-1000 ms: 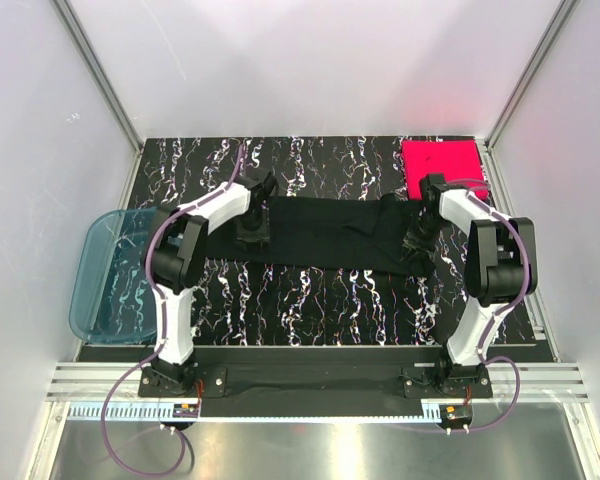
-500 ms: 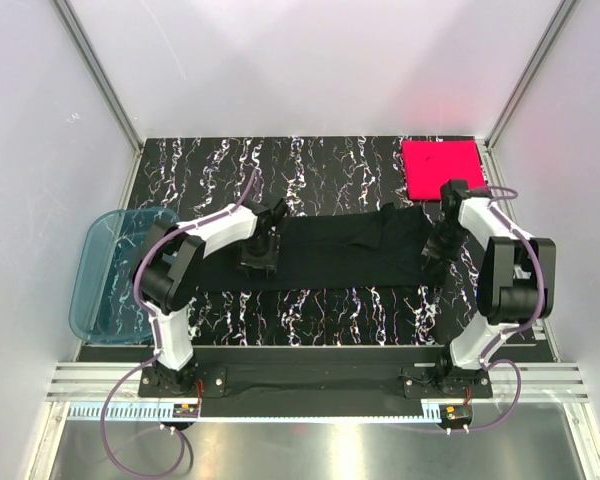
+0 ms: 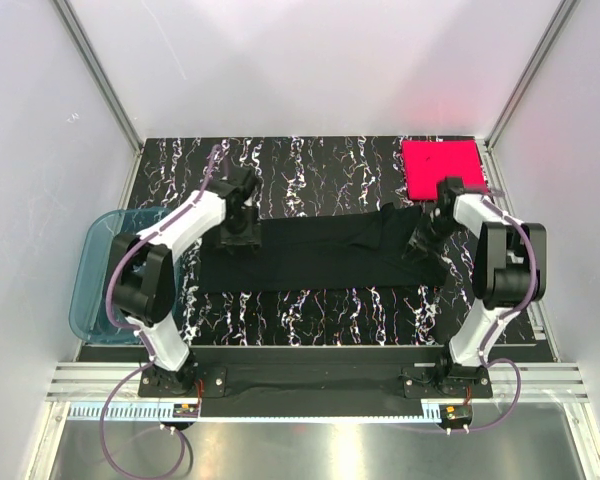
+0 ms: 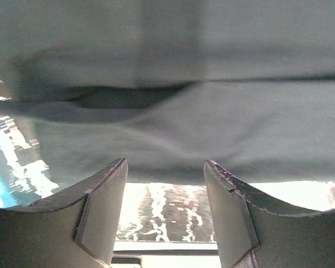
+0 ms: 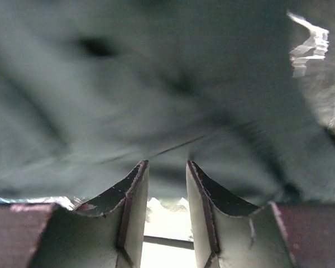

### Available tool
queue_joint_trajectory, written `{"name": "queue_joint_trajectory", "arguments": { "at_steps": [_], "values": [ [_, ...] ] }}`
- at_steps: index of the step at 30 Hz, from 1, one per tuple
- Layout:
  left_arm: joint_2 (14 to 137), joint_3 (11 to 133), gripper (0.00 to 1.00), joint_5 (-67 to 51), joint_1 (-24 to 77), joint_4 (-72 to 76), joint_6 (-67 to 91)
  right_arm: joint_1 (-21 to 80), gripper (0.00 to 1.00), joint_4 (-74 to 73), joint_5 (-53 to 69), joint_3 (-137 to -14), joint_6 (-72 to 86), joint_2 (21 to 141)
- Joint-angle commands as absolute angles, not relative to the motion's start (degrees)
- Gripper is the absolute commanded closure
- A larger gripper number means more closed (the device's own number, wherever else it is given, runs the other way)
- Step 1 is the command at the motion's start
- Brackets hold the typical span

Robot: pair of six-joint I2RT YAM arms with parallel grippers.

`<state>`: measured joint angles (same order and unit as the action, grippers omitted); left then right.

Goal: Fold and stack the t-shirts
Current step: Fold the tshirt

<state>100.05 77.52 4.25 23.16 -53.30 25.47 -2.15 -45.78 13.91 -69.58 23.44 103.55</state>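
Marbled tabletop (image 3: pixel 310 310), black t-shirt (image 3: pixel 320 255) flat.

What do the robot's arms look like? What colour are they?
Both the left arm and right arm have chunky white shells with black joints between them. A thin purple cable runs along each arm down to its base. The left gripper and right gripper each have two dark, wedge-shaped fingers with scuffed edges.

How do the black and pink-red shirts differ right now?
The black shirt is a long wrinkled band across the middle; the pink-red shirt is a neat small square in the far right corner. The left gripper and right gripper are at the black shirt's ends; neither touches the pink-red shirt. Both lie flat.
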Motion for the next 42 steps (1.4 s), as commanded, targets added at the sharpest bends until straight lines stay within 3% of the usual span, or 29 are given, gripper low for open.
{"name": "queue_joint_trajectory", "arguments": {
  "at_steps": [1, 9, 13, 21, 24, 26, 31, 42],
  "values": [
    [95.7, 76.1, 0.38, 3.4, 19.6, -52.9, 25.3, -6.5, 0.61, -43.2, 17.3, -65.0, 26.2, 105.0],
    [92.4, 71.6, 0.38, 4.7, 17.0, -51.8, 24.8, -7.6, 0.6, -47.9, 8.6, -62.2, 21.6, 97.0],
    [93.2, 71.5, 0.38, 4.7, 15.2, -51.7, 25.2, -7.4, 0.59, -49.0, 12.1, -65.7, 22.3, 95.5],
    [99.0, 74.3, 0.5, 1.0, 11.6, -50.1, 24.3, -3.4, 0.58, -51.2, 14.2, -73.1, 20.4, 96.2],
    [99.9, 74.1, 0.51, 0.4, 11.2, -48.3, 24.5, -0.4, 0.54, -50.2, 18.8, -74.5, 19.2, 96.9],
    [102.3, 74.5, 0.51, -1.2, 10.5, -47.2, 24.8, -0.3, 0.43, -47.4, 23.0, -73.7, 21.3, 97.6],
    [107.1, 74.1, 0.51, -1.1, 7.8, -45.6, 25.9, 1.8, 0.37, -39.7, 33.6, -72.1, 26.4, 102.4],
    [109.3, 72.4, 0.46, -3.4, 6.1, -44.7, 27.8, 1.9, 0.43, -38.8, 33.8, -74.3, 29.5, 109.6]
  ]
}}
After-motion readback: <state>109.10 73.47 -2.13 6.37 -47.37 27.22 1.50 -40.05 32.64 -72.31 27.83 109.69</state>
